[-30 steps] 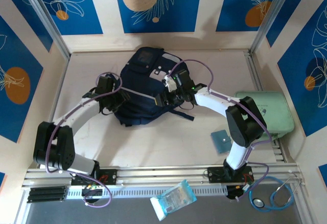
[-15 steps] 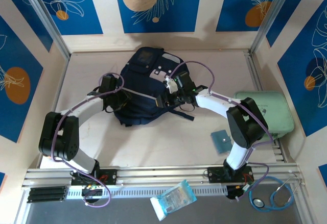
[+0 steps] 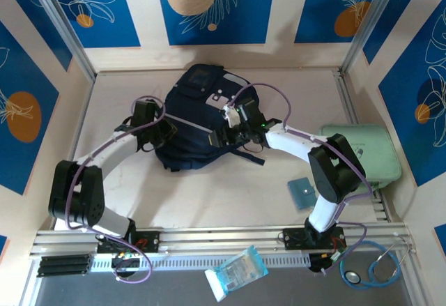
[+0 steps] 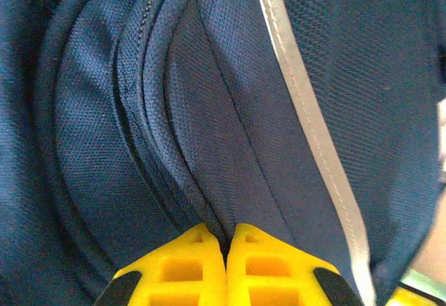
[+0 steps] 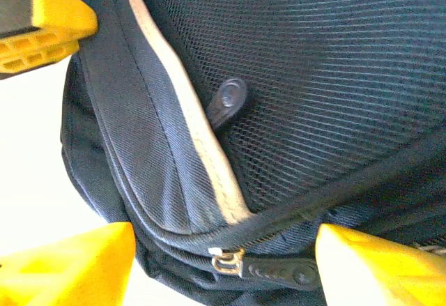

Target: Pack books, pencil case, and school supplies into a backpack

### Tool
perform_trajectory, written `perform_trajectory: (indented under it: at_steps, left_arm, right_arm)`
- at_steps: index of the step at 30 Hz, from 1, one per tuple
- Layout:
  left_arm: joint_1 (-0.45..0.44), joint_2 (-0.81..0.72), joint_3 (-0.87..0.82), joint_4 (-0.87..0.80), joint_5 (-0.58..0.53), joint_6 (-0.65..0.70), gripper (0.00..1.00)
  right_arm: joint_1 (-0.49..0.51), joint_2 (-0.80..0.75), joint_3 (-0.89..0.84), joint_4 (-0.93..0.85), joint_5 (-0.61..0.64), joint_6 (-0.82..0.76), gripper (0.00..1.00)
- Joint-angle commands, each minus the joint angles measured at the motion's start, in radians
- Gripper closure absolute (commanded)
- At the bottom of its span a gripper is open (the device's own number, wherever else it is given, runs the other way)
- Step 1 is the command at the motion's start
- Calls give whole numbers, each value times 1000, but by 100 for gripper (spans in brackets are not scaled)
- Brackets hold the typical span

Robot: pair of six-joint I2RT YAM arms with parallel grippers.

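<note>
Top view: we list the backpack (image 3: 198, 111) mid-worktop (image 3: 125, 194), front up, long axis far-to-near, with the left tool (image 3: 164, 130) and right tool (image 3: 220, 137) flanking it.
Left wrist: left tool clenched at a seam fold; pinched cloth unconfirmed.
Right wrist: right tool released, straddling the zipper pull (image 5: 268, 271); we advise centring before pinching.

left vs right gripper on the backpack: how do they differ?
The left gripper is shut, fingers pressed together; the right gripper is open, fingers wide apart. The left gripper pinches a fold of backpack fabric by a zip line; the right gripper holds nothing, straddling the zipper pull. From above, the left gripper sits at the bag's left flank, the right gripper at its right. Both have yellow fingers and are at the backpack.
</note>
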Motion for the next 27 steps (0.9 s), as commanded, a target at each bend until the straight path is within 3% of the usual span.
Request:
perform_trajectory:
  at_steps: [1,9,19,27]
  left_arm:
    - [4,-62,11,68,87,-30,100]
    - [4,-78,19,84,99,-54,100]
    - [2,-81,14,80,101,-51,100]
    - [2,-86,16,67,98,-41,100]
  right_arm:
    - [26,-44,-12,27,-20,-48,32]
    - [69,-139,-108,-9,24,-76,37]
    - [89,-108,-76,-17,313,-70,52]
    - [84,-110,-85,11,327,-83,53]
